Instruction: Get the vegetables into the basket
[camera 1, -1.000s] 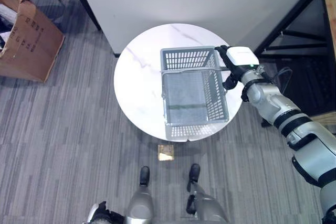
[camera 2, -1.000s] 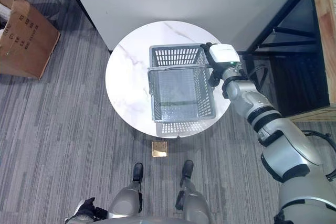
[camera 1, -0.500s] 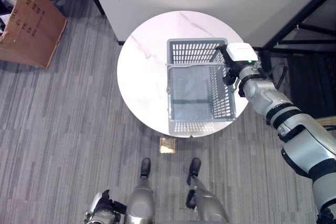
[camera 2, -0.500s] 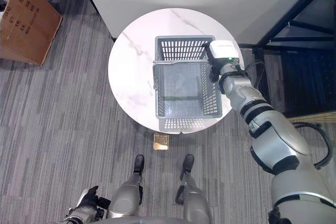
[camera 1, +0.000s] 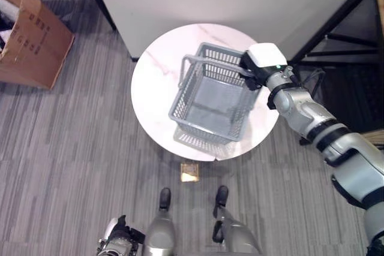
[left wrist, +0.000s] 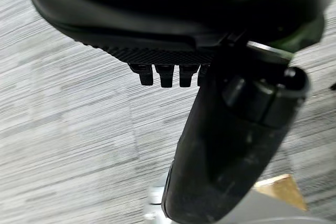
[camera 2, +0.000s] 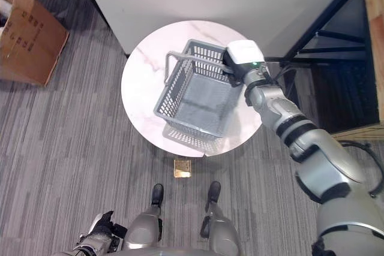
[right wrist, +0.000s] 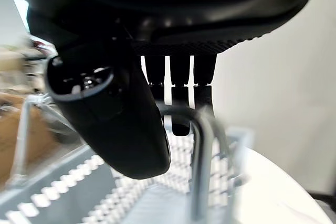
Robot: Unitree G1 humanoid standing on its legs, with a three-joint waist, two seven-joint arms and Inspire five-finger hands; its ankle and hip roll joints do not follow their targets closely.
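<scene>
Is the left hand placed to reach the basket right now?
Probably not: the left hand hangs at about table height, well short of the table, while the right hand already grips the tilted basket.

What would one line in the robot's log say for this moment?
right hand: shut on basket rim | basket: tilted on round table, no vegetables inside | left hand: at about table height, idle

The right hand covers the basket corner nearest the surface's far right edge. A cardboard box on the floor is cut off by the edge.
</scene>
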